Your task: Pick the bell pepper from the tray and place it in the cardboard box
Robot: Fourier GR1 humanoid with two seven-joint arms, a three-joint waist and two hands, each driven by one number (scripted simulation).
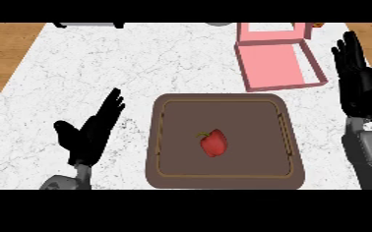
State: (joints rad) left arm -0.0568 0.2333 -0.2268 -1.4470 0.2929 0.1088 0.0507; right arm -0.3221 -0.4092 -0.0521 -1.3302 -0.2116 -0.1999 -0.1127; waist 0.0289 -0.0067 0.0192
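Two black hands flank a brown tray, both with fingers straight and spread, holding nothing. Right of the left hand, past a strip of bare white marble counter, the red bell pepper lies near the tray's middle, clear of its raised rim. Just left of the right hand, which stands at the view's right edge, sits the open pink cardboard box. Wood floor shows beyond the counter's corners.

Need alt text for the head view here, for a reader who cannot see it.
A red bell pepper lies in a brown tray on a white marble counter, with an open pink box beyond it. The left hand and right hand are open, either side of the tray.
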